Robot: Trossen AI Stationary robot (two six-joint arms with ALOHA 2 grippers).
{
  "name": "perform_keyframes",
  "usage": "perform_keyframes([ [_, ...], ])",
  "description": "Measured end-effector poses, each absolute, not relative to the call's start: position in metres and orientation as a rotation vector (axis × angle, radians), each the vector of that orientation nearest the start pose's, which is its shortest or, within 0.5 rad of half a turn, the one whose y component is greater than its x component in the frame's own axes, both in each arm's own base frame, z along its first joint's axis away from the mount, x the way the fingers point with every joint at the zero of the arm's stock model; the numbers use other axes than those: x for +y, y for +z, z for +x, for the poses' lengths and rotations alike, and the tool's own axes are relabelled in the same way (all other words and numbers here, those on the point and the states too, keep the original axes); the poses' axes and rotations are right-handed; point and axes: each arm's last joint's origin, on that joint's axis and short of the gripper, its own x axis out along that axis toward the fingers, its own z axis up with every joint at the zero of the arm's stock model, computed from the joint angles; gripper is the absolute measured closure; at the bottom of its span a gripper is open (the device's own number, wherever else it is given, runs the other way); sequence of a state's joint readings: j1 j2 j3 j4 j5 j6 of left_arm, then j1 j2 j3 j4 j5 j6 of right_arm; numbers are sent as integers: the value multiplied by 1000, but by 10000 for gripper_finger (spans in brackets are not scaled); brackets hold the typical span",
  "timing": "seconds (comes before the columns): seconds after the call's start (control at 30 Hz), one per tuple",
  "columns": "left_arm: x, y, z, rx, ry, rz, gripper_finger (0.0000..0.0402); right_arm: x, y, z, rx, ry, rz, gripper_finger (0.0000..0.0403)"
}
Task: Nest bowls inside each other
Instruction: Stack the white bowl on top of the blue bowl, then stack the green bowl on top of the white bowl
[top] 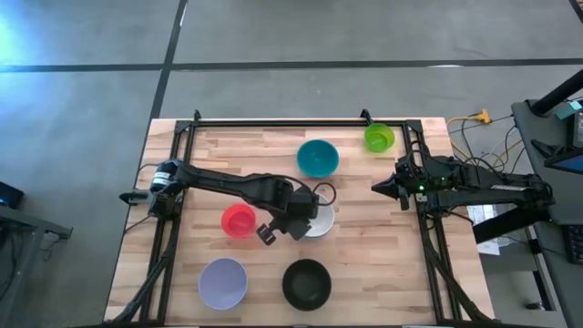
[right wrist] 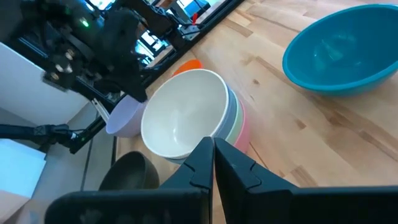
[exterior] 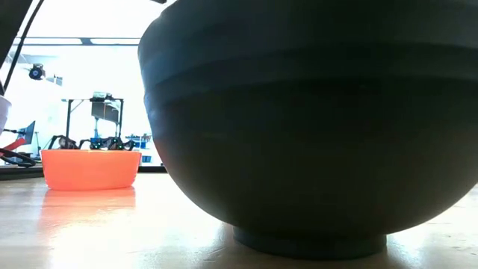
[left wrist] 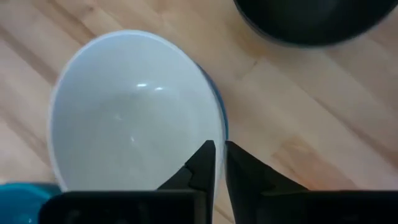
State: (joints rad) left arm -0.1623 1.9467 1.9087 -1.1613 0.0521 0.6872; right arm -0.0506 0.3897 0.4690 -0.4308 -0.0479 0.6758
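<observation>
Directly under the left gripper (left wrist: pixel 219 155), whose fingers stand nearly together and empty, sits the white bowl (top: pixel 321 221) atop a stack already nested, apparently four deep. Teal bowl (top: pixel 317 158), lime bowl (top: pixel 379 138), red bowl (top: pixel 239 220), lavender bowl (top: pixel 223 281) and black bowl (top: pixel 306 283) remain loose around it.

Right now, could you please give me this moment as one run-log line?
left gripper: shut, over white bowl stack | right gripper: shut, waiting | loose: teal bowl, black bowl

A wooden table (top: pixel 209 150) carries teal (top: pixel 317 158), lime (top: pixel 379 138), red (top: pixel 239 220), lavender (top: pixel 223 282) and black (top: pixel 306 283) bowls, plus a white-topped stack (top: pixel 322 223).
</observation>
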Motion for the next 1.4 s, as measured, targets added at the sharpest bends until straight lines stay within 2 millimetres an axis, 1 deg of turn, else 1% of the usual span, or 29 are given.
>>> perform_keyframes([
  [0.1, -65, 315, 390, 1092, -561, 621, 382, -4, 250, 106, 336, -120, 683, 394],
  [0.3, -65, 314, 389, 1097, -560, 619, 386, -4, 250, 106, 337, -123, 670, 394],
  [0.4, -64, 306, 392, 1119, -562, 613, 398, -4, 250, 106, 337, -122, 664, 394],
  [0.53, -63, 292, 394, 1126, -558, 606, 398, -4, 249, 107, 340, -124, 664, 394],
  [0.63, -62, 288, 393, 1148, -561, 602, 398, -4, 249, 107, 341, -125, 664, 394],
  [0.73, -61, 291, 394, 1140, -548, 607, 398, -4, 249, 107, 340, -126, 672, 394],
  [0.83, -59, 300, 391, 1150, -509, 621, 398, -4, 249, 107, 340, -128, 683, 394],
  [0.9, -57, 310, 387, 1143, -462, 599, 398, -4, 249, 107, 339, -128, 684, 394],
  [1.0, -53, 324, 377, 1128, -395, 520, 398, -4, 249, 107, 338, -128, 686, 394],
  [1.17, -40, 333, 358, 1151, -239, 312, 398, -4, 250, 107, 333, -127, 690, 394],
  [1.27, -31, 334, 343, 1142, -158, 149, 398, -4, 252, 108, 313, -121, 690, 394],
  [1.3, -29, 332, 338, 1132, -132, 101, 398, -4, 253, 108, 303, -124, 688, 394],
  [1.4, -25, 330, 324, 1020, -63, -12, 398, -6, 256, 109, 252, -159, 662, 394],
])
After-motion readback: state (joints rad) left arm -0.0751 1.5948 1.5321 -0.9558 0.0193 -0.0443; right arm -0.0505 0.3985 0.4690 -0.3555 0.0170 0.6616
